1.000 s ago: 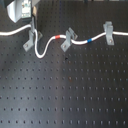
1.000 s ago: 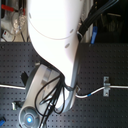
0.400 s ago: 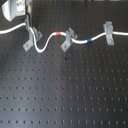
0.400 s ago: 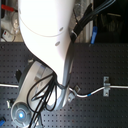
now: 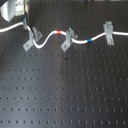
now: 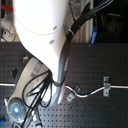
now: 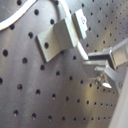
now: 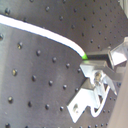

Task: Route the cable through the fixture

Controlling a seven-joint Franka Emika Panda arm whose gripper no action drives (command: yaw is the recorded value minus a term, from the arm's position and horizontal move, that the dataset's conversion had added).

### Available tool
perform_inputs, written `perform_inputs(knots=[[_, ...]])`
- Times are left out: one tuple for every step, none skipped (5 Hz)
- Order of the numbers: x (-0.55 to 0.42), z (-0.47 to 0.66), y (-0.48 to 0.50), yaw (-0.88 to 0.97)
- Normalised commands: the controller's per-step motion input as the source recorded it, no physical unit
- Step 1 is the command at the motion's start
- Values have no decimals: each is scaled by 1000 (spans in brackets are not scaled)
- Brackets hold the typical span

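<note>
Tool (image 5: 24,20) up at ten o'clock in the first exterior view, lifted a little since a second ago; open or clenched, cannot tell. Long thin white cable (image 5: 50,36) drawn up in the small grey metal forked clip (image 5: 31,39) just below, then on towards three o'clock through two more. Routing probably nearly done.

The first exterior view is looking down at a slant across the black perforated board (image 5: 65,95), taking in the white cord (image 5: 50,37) and three grey clips along the far side. The second exterior view is looking nearly straight down from above, with the white arm (image 6: 45,45) filling most of it. Both are sharing the cord. Both wrist views are sitting very close to the board, each facing one clip.
</note>
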Motion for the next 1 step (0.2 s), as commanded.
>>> perform_inputs(knots=[[-518,53,174,0]])
